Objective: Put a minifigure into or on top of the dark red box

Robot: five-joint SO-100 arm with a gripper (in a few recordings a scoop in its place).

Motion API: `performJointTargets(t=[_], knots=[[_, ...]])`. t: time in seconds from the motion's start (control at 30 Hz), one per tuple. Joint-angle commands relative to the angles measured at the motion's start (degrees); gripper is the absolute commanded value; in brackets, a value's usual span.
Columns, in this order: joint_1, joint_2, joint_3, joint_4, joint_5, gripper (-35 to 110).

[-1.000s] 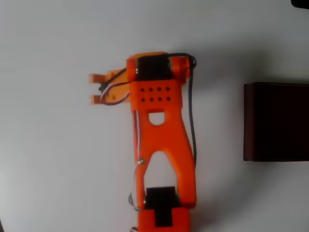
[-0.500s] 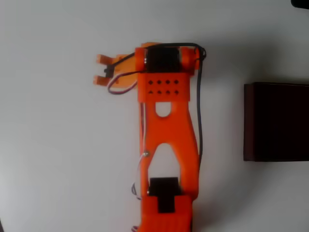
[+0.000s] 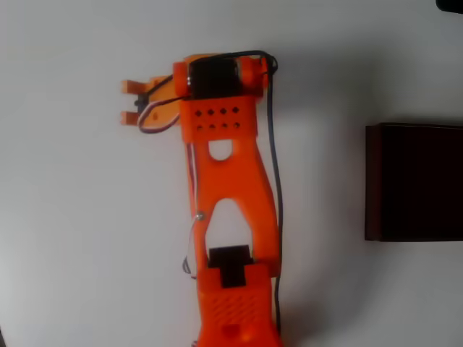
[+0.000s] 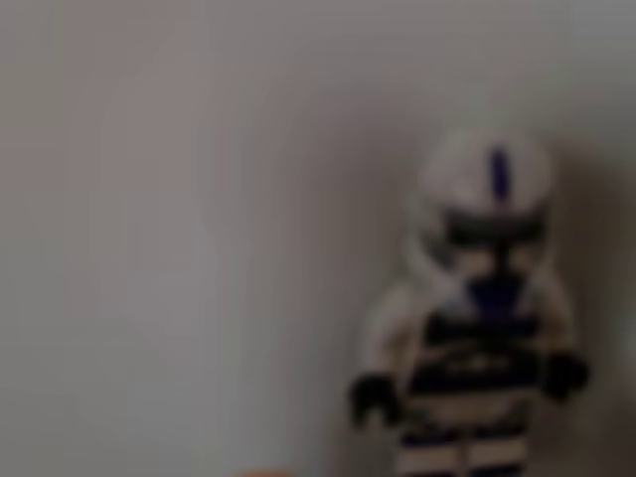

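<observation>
The wrist view is badly blurred: the one minifigure (image 4: 475, 318) fills its right half, white with a dark blue stripe on the helmet, a dark visor band and dark hands, and its legs are cut off by the bottom edge, so what it stands or lies on cannot be made out; behind it is only a pale grey surface. A faint orange smudge sits at the bottom edge of that view, too soft to name. From overhead, the orange arm (image 3: 231, 188) runs up from the bottom edge, where its base is cut off, and covers a long strip of the white table (image 3: 72, 238); a black cable runs along its right side. The pincer (image 3: 130, 102) points almost straight down beneath the arm's upper end, and its fingertips are hidden under the arm; the jaws are parted and nothing can be seen held in them. The overhead view gives no clear sight of the figure; any part near the pincer is too small or too hidden under the arm to tell. One dark red box (image 3: 414, 182) sits at the right of the overhead view, well apart from the arm, cut off by the right edge, its top looking almost black. A dark object (image 3: 450, 5) clips the top right corner, too little of it shown to identify.
</observation>
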State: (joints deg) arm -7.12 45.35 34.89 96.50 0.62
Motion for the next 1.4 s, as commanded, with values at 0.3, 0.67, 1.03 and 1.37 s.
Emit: performJointTargets(t=[0.3,0.67,1.03,1.37], knots=[[1.1,-0.7,-4.2,1.5,-2.5,22],[2.4,-11.4,-20.3,7.4,-3.1,21],[2.7,-14.2,-22.6,7.5,-3.2,21],[3.2,-17.3,-24.9,7.6,-3.4,21]])
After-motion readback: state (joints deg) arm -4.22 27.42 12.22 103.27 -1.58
